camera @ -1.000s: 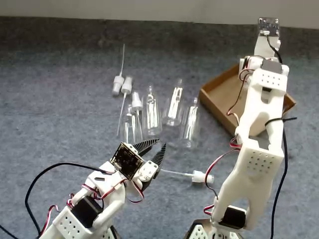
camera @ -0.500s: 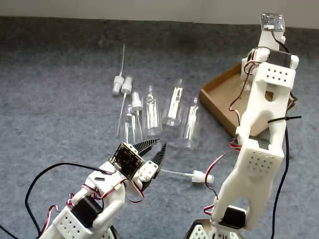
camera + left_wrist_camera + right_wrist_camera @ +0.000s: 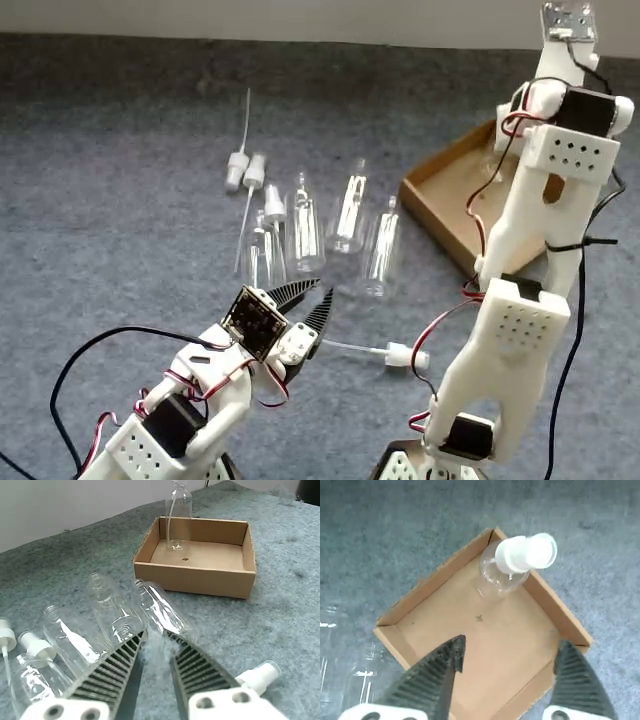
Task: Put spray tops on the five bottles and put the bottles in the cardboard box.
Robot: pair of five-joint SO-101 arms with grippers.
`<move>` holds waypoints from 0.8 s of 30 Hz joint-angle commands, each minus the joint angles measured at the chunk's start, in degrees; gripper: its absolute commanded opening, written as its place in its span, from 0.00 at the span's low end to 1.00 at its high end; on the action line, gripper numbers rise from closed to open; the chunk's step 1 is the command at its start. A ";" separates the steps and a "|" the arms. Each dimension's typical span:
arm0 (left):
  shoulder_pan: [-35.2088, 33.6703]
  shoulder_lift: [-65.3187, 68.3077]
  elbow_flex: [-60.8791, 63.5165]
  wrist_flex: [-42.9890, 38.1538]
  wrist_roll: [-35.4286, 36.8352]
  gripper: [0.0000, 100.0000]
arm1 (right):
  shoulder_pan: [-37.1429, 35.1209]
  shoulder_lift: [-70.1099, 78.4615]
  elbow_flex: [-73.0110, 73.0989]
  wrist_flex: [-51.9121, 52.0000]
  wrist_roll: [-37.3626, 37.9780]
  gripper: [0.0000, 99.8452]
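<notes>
Close to the table's near edge, the left gripper (image 3: pixel 155 641) is hanging low over the grey felt, its fingers narrowly parted and gripping nothing. A loose spray top (image 3: pixel 405 356) is lying just beside it, toward the right edge. Farther in, around the table's middle, four clear bottles (image 3: pixel 305 235) are lying on their sides in a row. Two more spray tops (image 3: pixel 245 170) are resting just beyond them. Toward the far right corner the cardboard box (image 3: pixel 440 195) is sitting open. The right gripper (image 3: pixel 510 650) is hovering above it, spread wide and carrying nothing. A capped bottle (image 3: pixel 502 572) is standing upright in one corner of the box.
</notes>
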 commanded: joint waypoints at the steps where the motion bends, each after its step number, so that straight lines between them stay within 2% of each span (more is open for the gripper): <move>1: -0.57 -0.22 1.19 0.26 0.09 0.01 | 0.40 -1.80 -5.23 1.19 0.09 0.08; 10: -0.57 -0.22 1.19 0.26 0.09 0.01 | 0.31 -2.51 -5.58 1.19 0.09 0.07; 21: -0.57 -0.22 1.19 0.26 0.09 0.01 | -2.24 -16.92 -5.05 1.19 0.09 0.07; 24: -2.33 -0.22 1.19 0.00 0.09 0.01 | -3.38 -20.09 -5.05 1.19 0.09 0.04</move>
